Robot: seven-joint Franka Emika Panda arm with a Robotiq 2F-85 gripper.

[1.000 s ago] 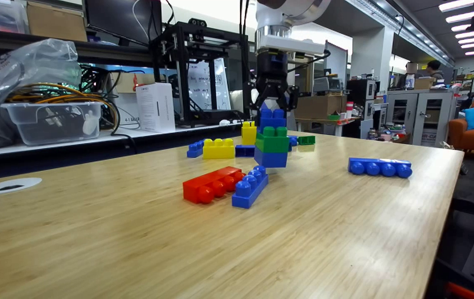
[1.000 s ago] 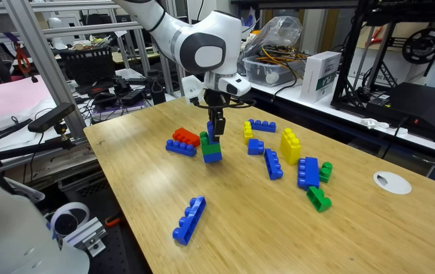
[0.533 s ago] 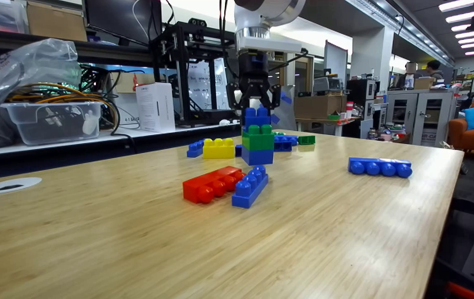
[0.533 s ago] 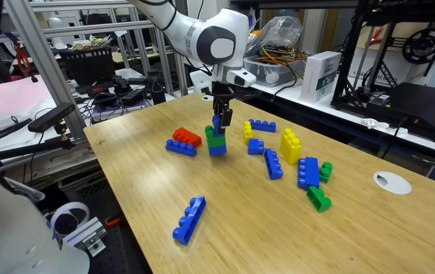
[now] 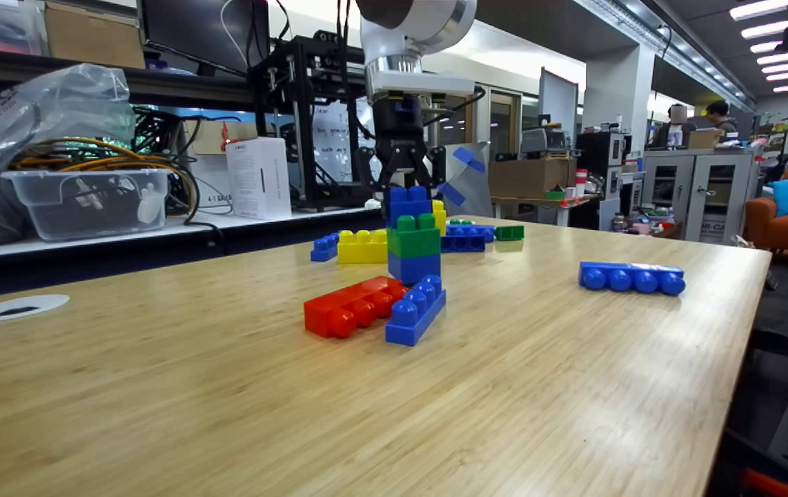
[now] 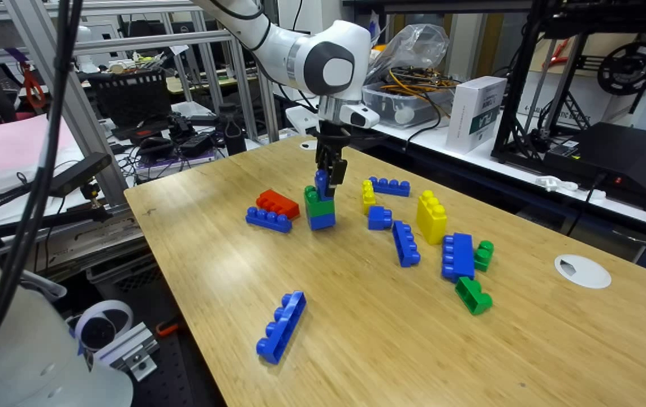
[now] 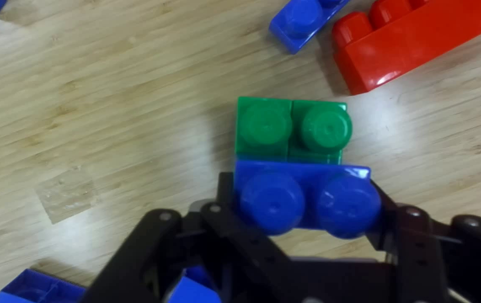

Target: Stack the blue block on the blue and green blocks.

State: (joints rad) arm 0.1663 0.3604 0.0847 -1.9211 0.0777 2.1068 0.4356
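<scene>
The blue block [image 7: 271, 204], with two round studs on top, is clamped between the fingers of my gripper [image 7: 301, 197]. It sits on one half of the green block [image 7: 265, 126], whose other two studs stay bare beside it. Below the green one a blue piece [image 5: 415, 267] forms the base, and in both exterior views the three make one upright column. My gripper points straight down from above, its fingers [image 6: 335, 175] at the sides of the top block. Whether the base touches the table cannot be told; its foot is partly hidden in an exterior view.
A red brick [image 5: 352, 307] and a long blue brick [image 5: 416, 314] lie close by the column. Yellow bricks [image 6: 431, 217], a small blue brick [image 6: 379, 218] and green pieces [image 6: 473, 295] are spread farther off. Another long blue brick [image 6: 281, 328] lies apart.
My gripper and the whole column have travelled together, leftward in an exterior view, ending slightly lower over the last second. The grip has stayed the same; the loose bricks have not moved.
</scene>
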